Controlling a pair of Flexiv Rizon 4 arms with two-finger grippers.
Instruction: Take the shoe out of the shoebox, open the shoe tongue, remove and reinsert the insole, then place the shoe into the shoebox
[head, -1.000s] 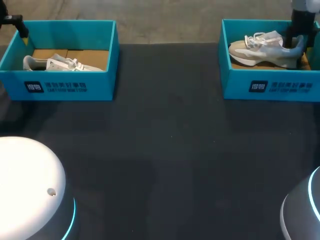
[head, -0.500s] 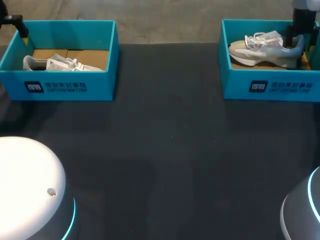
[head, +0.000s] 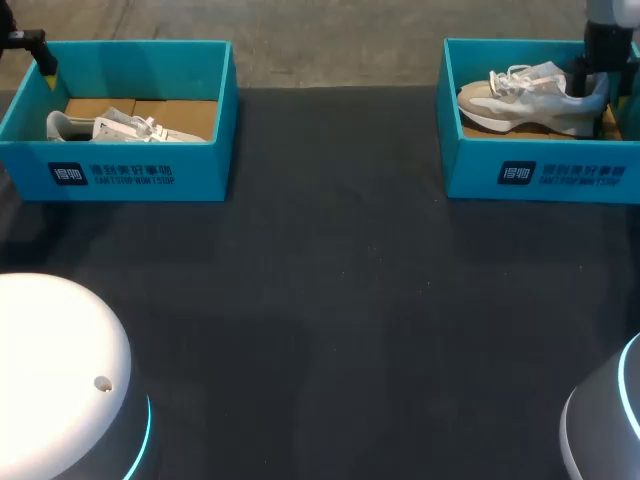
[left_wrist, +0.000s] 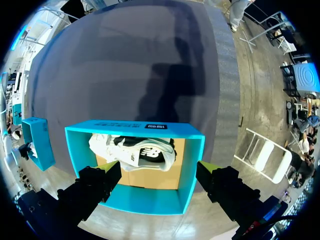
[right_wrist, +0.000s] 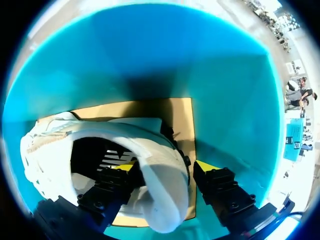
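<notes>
Right wrist view: the right jaws grip the heel of the beige-and-white lace-up sneaker (right_wrist: 160, 175), one finger inside, within the right teal cardboard shoebox (right_wrist: 225, 100). From overhead, that grip is visible. Left jaws stand open above the left teal cardboard shoebox (left_wrist: 192, 175), which holds a white sneaker (left_wrist: 145, 152), on the dark desk (head: 330, 300).

White-grey right shoe (head: 525, 98), upright, toe pointing left, in open teal right box (head: 540, 175), far right. White left shoe (head: 120, 127), lying on its side, in matching left box (head: 130, 175), far left.
</notes>
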